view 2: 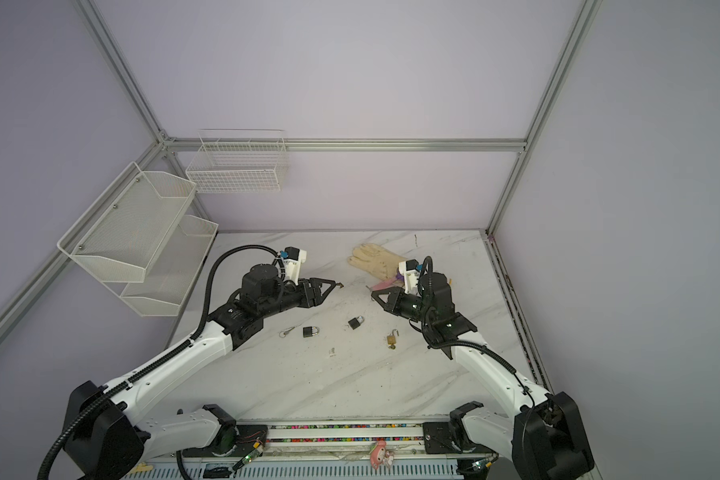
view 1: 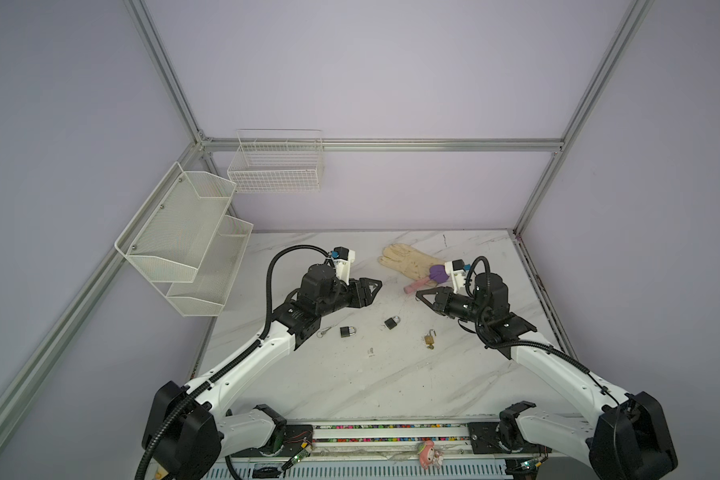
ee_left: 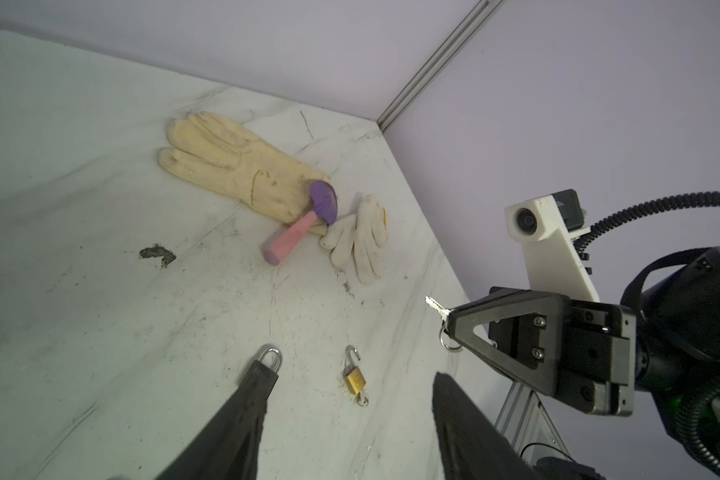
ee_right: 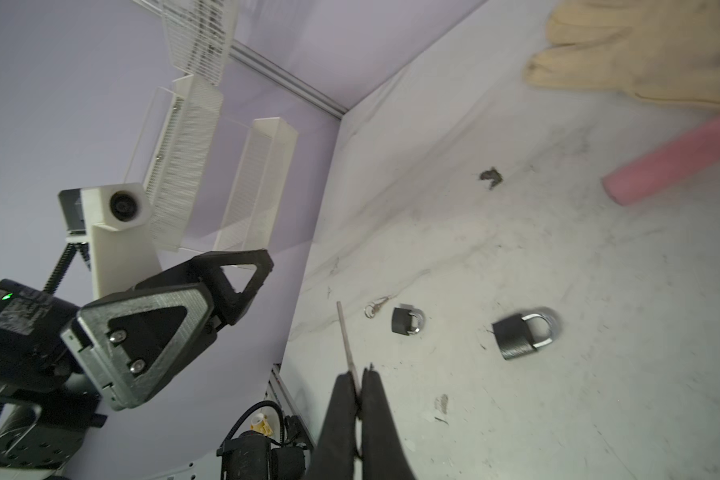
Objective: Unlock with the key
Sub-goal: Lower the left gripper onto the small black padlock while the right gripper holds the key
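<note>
Where the right pincer (ee_left: 449, 319) grips, key (ee_left: 432, 304) looks silver

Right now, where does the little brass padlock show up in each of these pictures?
Top view: brass padlock on the table, right of middle.
Top view: again right of middle.
Left wrist view: on the table between the left fingers, shackle open.
Right wrist view: not in it.
Shared landmark: the yellow glove, lying beyond the padlock, seen in all four views.
</note>
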### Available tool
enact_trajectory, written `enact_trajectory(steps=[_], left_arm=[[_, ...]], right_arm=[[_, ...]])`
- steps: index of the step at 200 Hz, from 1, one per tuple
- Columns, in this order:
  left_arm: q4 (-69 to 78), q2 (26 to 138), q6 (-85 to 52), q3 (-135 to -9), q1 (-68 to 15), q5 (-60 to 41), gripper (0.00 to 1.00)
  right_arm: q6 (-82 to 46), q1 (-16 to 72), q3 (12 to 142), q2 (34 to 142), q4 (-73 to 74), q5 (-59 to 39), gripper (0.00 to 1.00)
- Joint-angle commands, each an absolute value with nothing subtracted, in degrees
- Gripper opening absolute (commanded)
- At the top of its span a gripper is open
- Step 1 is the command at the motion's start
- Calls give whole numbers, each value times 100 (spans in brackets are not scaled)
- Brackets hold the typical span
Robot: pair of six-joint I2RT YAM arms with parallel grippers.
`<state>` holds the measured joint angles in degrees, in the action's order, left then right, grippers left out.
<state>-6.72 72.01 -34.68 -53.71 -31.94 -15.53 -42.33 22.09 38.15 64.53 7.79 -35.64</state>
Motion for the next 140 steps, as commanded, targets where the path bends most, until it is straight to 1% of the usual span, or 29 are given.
enact_trajectory(steps=[1, 25, 39, 77, 122, 140], left_arm=[[-1289, 7545, -2927, -6045, -3394, -1463, 66], [-1468, 8044, -2582, -6289, -3622, -1421, 67], [-1663, 8584, -2233, -6563, -3812, -1374, 68], [-2411, 9665, -1270, -7435, -4290, -731, 70], [-3225, 10764, -767, -8314, -4320, -419, 71], [-3400, 11095, -687, -8521, -4325, -455, 71]], right_arm=[[-3928, 2070, 3588, 6267, 11, -3342, 0], [-3683, 2032, 3615, 6272, -476, -2875, 0], [-3551, 2027, 3654, 6306, -686, -2694, 0], [-3345, 1985, 3700, 6420, -910, -2699, 0], [-3306, 1904, 3718, 6476, -956, -2776, 0], [-3296, 1879, 3726, 6419, -958, -2751, 0]])
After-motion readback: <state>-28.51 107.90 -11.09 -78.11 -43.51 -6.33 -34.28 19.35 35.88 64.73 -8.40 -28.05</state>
